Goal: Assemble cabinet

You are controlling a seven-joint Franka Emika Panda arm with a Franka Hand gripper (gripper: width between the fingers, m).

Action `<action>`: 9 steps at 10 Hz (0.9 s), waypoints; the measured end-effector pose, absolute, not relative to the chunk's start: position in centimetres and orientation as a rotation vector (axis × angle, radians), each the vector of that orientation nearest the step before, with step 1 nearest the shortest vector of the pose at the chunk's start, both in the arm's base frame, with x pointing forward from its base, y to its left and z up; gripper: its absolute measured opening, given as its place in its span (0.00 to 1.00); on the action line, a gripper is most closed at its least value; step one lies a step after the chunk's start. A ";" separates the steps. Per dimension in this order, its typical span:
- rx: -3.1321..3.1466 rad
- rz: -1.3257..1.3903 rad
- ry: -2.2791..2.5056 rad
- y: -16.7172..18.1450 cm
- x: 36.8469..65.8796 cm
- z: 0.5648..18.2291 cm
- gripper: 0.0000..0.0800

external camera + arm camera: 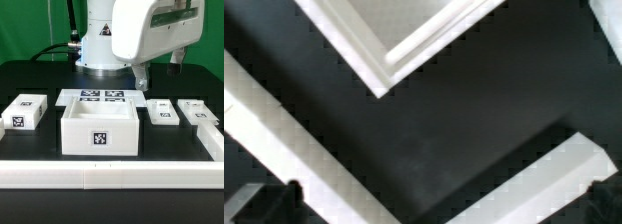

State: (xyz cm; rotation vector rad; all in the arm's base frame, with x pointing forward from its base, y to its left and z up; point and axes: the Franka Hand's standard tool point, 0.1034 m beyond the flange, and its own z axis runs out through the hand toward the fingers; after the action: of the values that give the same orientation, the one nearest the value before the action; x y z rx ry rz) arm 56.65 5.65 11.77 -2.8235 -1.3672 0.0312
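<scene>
White, thick-walled plastic forms the cabinet [100, 140], a square open-topped box resting on the matte black table [35, 80] in the middle of the exterior view, with 1 black-and-white square tag on its facing wall. Just behind it lies the thin, flat marker board [100, 97]. 1 small tagged left block [25, 112] sits toward the exterior view's left. 2 more, a near right block [163, 112] and a far right block [196, 112], sit toward its right. A long smooth white rail [100, 176] runs across the front. My gripper [145, 74] hangs above the table in front of the right-hand blocks, apart from the cabinet. My fingers are spread. The wrist view is blurred, showing a sharp V-shaped white edge [345, 40] against black.
</scene>
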 end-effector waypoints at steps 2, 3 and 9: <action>-2.824 0.031 -1.367 5.7 56.6 11.8 1.00; -2.824 0.031 -1.367 5.7 56.6 11.8 1.00; -2.817 0.031 -1.383 5.5 56.5 11.7 1.00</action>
State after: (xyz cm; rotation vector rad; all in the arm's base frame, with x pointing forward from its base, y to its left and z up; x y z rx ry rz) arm 56.55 5.54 11.68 -2.8168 -1.3831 0.0308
